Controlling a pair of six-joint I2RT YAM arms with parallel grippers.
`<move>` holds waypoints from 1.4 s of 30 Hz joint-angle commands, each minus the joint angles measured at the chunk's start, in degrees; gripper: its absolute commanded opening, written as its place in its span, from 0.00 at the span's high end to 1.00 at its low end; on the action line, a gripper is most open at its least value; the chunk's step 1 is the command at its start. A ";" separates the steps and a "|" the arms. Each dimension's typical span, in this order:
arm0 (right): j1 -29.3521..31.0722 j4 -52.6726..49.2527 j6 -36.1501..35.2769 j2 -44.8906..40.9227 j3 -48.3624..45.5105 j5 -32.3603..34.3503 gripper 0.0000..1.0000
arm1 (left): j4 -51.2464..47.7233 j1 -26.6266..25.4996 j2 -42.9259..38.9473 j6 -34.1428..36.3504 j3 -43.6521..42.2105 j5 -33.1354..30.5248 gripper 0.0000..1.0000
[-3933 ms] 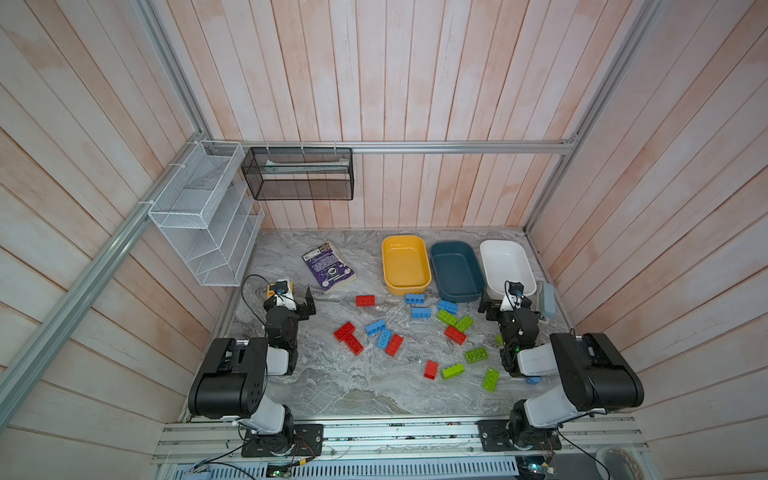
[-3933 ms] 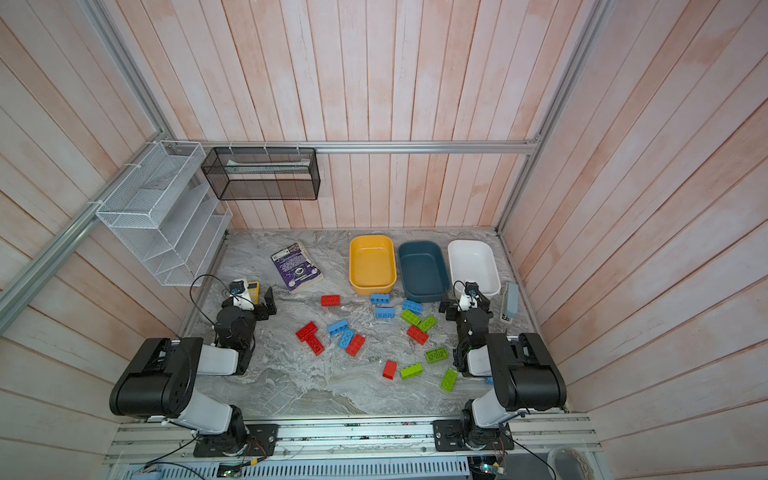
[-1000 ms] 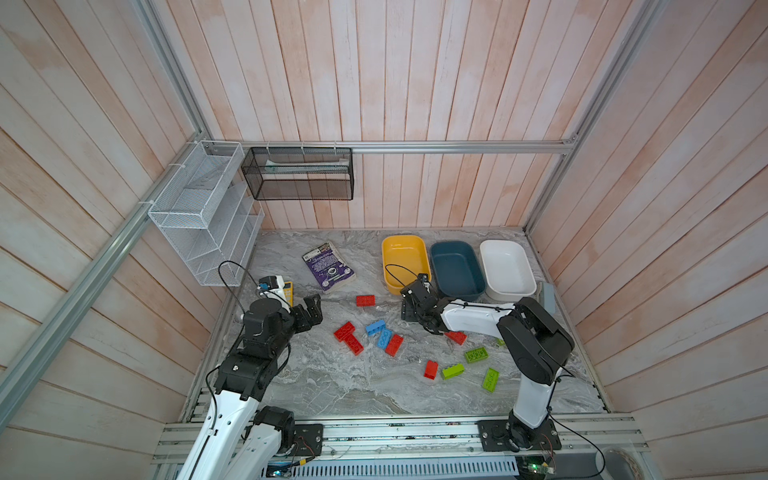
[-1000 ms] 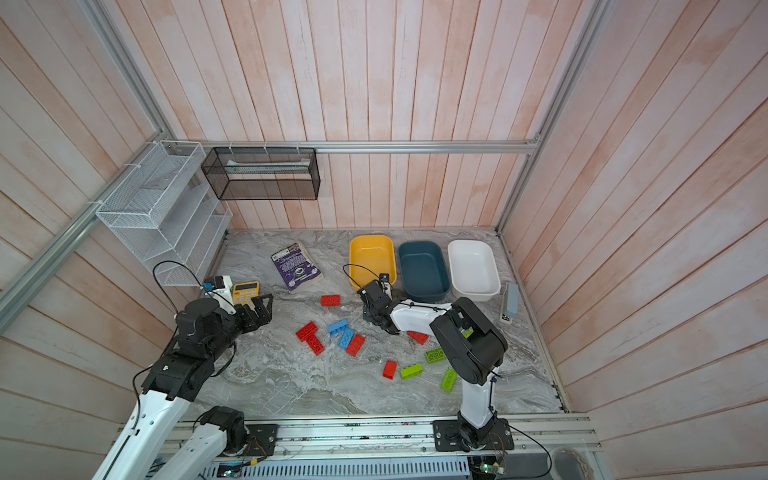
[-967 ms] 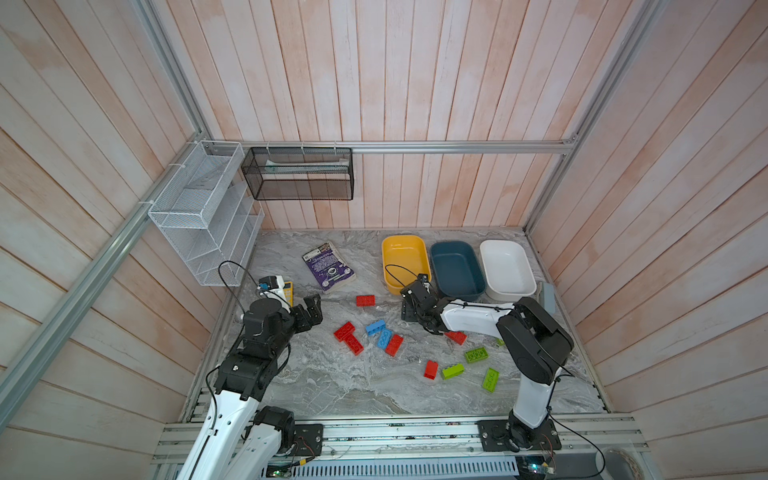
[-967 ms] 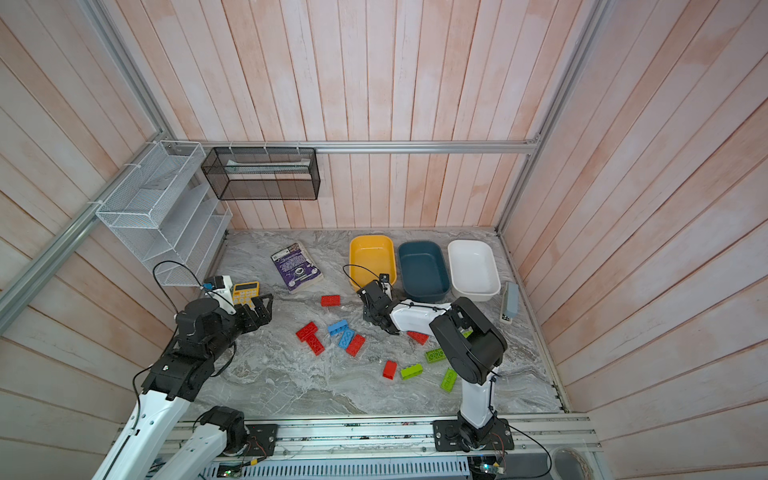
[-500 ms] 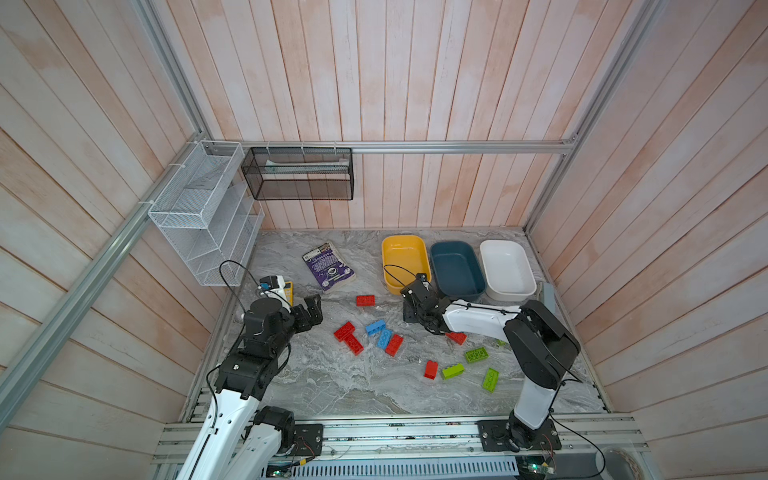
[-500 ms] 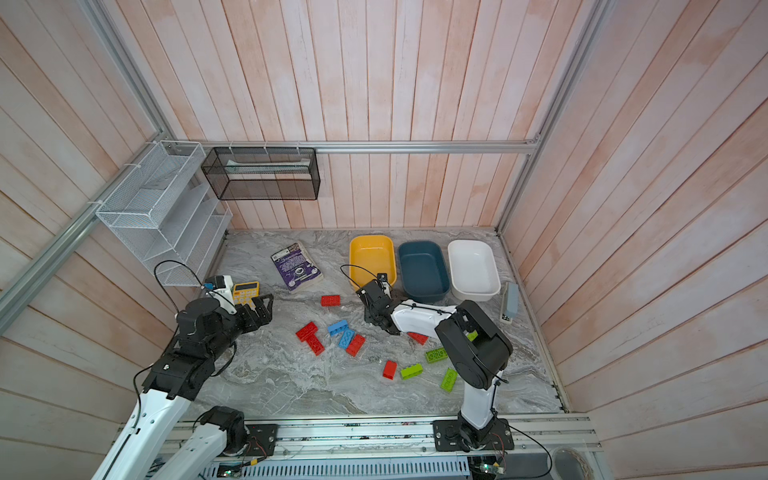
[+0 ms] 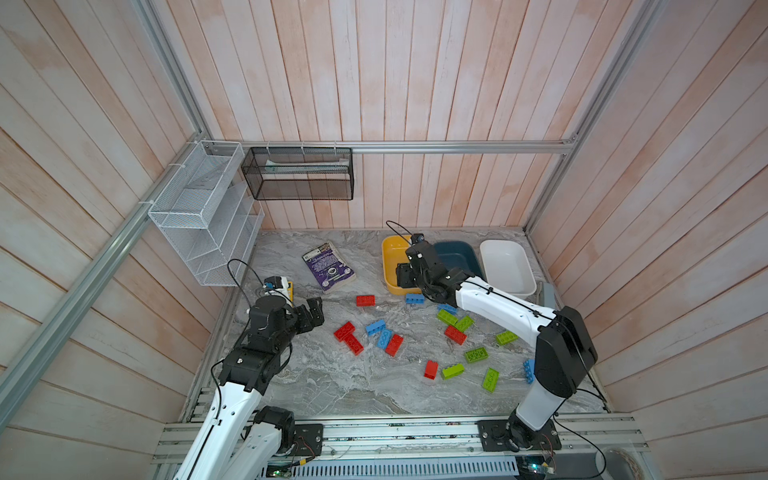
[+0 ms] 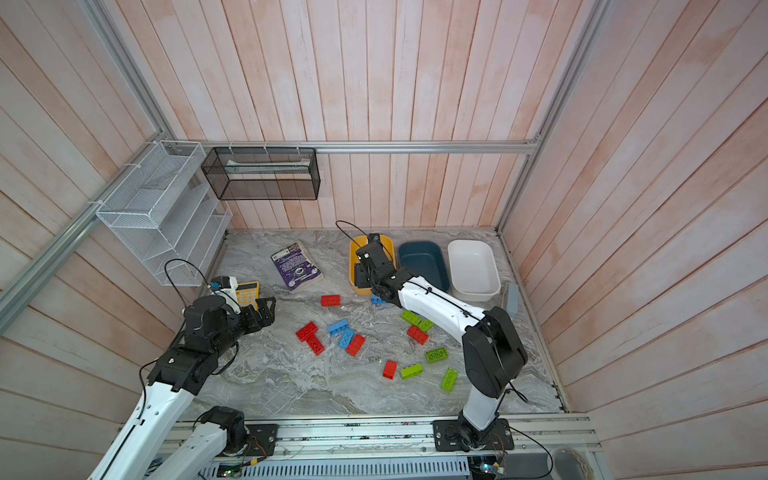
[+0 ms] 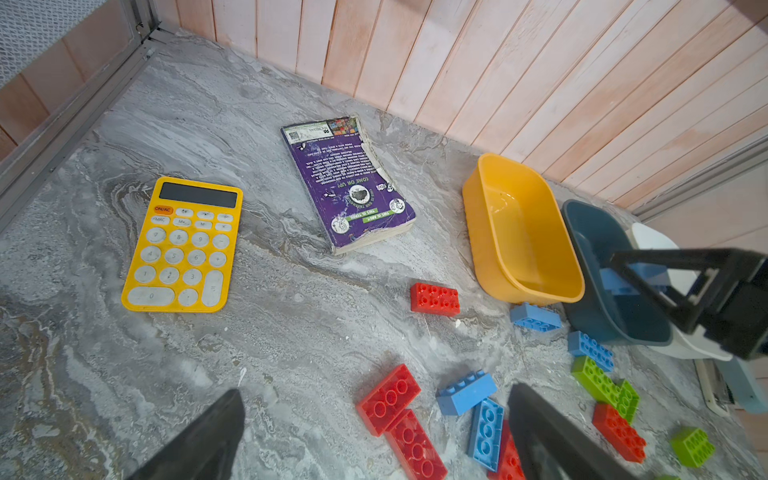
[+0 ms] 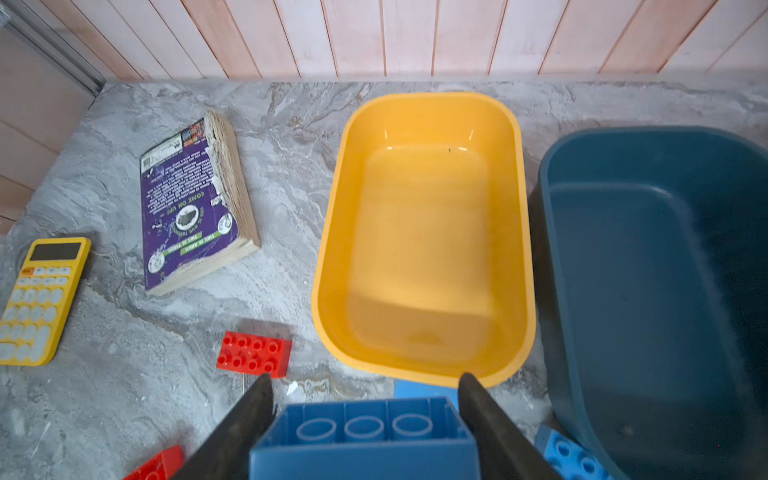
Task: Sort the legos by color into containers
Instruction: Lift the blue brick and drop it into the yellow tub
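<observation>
While the sort has barely begun: all three tubs look empty and every other brick lies on the table.

Top views, tubs: yellow tub [image 9: 388, 266], teal tub [image 9: 457, 255] and white tub [image 9: 507, 266] stand in a row at centre right, against the back wall.
Top views, right gripper: right gripper [image 9: 405, 276] sits over the near end of the yellow tub in both top views; its load is hidden from here.
Top views, left gripper: left gripper [image 10: 262, 313] hangs at left of centre, jaws wide apart and empty, near the calculator [image 10: 247, 293].
Top views, bricks: red, blue and green bricks lie scattered across the middle and lower right of the table [image 9: 332, 386]; a red brick [image 9: 365, 300] lies alone just left of the yellow tub.

Left wrist, jaws: both black fingers show at the bottom edge, spread wide, nothing between them.
Left wrist, nearest targets: a red and blue cluster at lower centre; a book [image 11: 347, 183] at upper centre.

Right wrist, grip: jaws are clamped on a blue brick [image 12: 363, 436] at bottom centre, its hollow underside facing the camera.
Right wrist, tubs: yellow tub straight ahead at centre, teal tub at right.

Step in hand: carrying the blue brick to a tub.
Next move: probably clear the rim of the yellow tub, then release the brick into it.
</observation>
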 commanded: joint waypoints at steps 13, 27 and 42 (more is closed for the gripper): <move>-6.38 -1.39 -3.12 18.85 15.74 -4.79 0.32 | -0.33 -0.12 3.58 2.33 0.76 3.72 0.00; -7.69 7.04 -5.72 7.83 6.31 -7.95 0.09 | 0.14 -5.88 9.32 6.95 3.32 11.31 0.00; -8.08 34.23 -0.60 -27.81 -39.78 -15.11 0.10 | -2.87 -24.77 36.85 17.91 13.66 2.12 0.28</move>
